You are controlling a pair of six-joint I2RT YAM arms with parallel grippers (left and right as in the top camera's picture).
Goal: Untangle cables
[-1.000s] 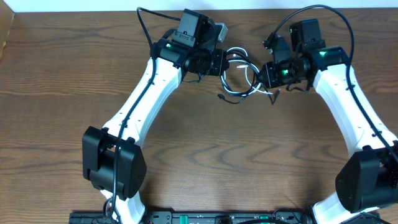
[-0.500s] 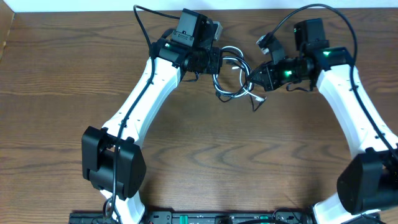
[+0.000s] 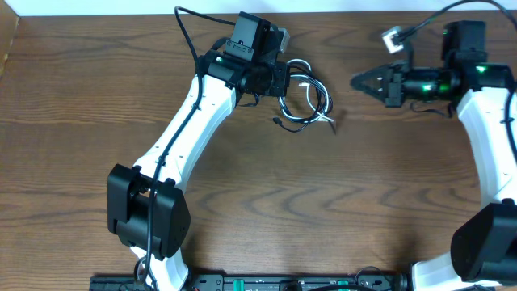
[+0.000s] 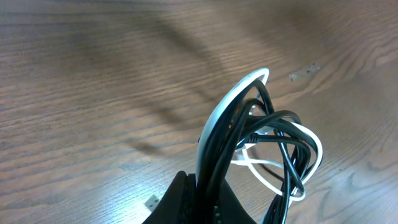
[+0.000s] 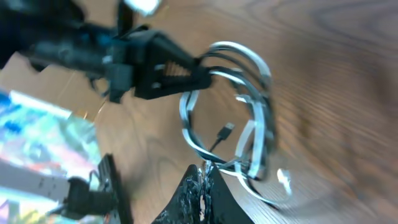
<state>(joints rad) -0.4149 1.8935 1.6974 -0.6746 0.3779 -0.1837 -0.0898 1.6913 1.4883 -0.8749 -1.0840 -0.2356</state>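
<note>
- Under everything, wood-grain table (image 3: pixel 339 202).
- Nearest part of the cables (image 3: pixel 305 103): loose plug ends (image 3: pixel 277 122) trailing at the near side of the tangle, a dark one at left and a pale one at right.
- Just beyond, several overlapping loops of black cable (image 4: pixel 283 118) and white cable (image 4: pixel 214 118), threaded through one another, lying about mid-width toward the far edge. Cannot tell whether resting on the wood or lifted off it.
- At the loops' far-left side: left gripper (image 3: pixel 280 81) pinched tight on both cords where they bunch, with the loops fanning out from its fingers in the wrist view.
- Well apart to the right, at similar depth: right gripper (image 3: pixel 357 81) closed to a point, holding nothing, touching no cord, tip aimed left at the tangle.
- Against a second ago: right gripper then at the loops' right side, now drawn back rightward; tangle nudged slightly left, kept in the left grip.
</note>
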